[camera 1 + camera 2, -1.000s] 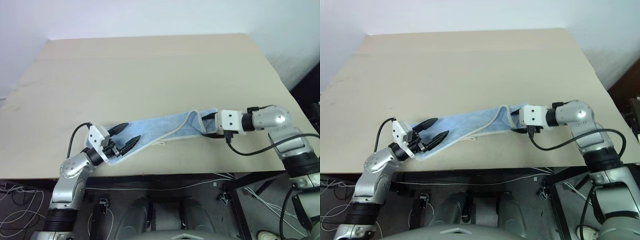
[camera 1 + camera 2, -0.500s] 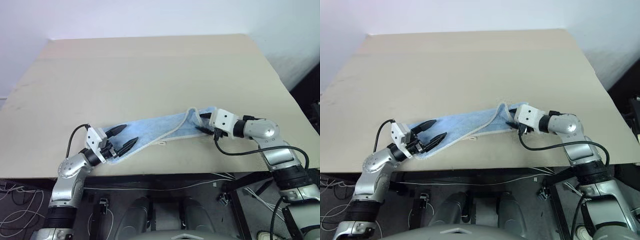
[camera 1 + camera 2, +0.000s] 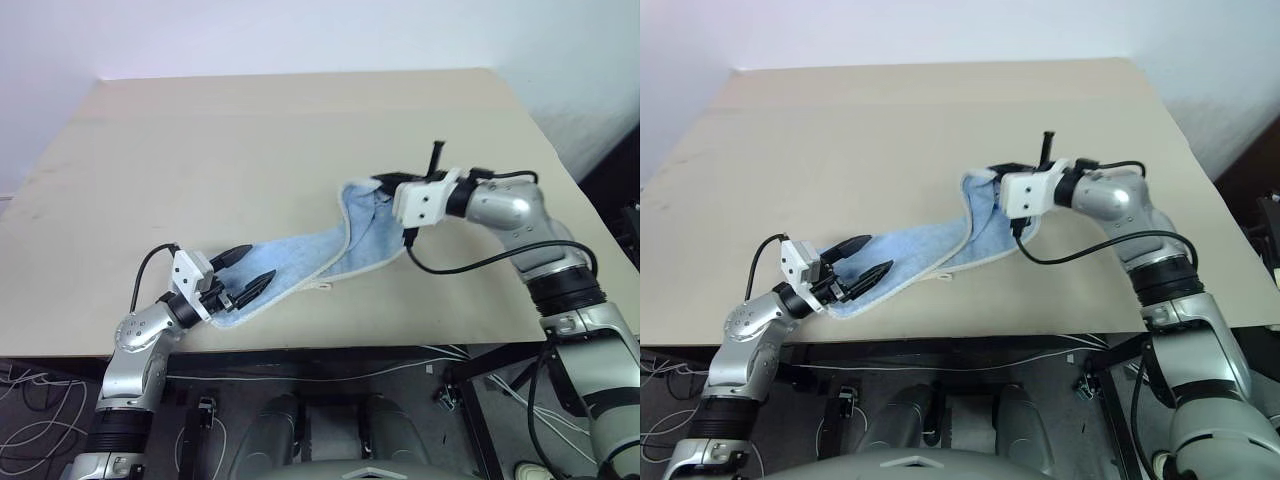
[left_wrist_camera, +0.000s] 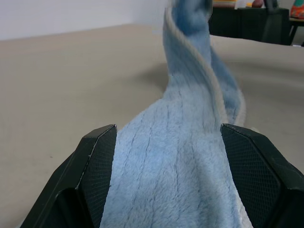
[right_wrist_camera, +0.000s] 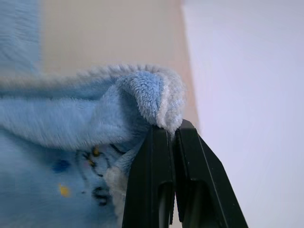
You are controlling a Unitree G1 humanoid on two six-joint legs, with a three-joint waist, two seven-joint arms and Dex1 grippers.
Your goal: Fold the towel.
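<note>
The towel lies in a long strip near the desk's front edge — its right end has just come up, clenched in my right hand. My left hand, fingers spread, straddles the other end — the fold has begun.

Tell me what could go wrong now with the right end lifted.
1. The right gripper pinches only a thin edge of the towel, so it could slip out mid-fold.
2. The left gripper is open, its fingers straddling the other end without clamping it; pulling may drag the whole towel across the table.
3. The lifted part hangs twisted and may fold unevenly.
</note>
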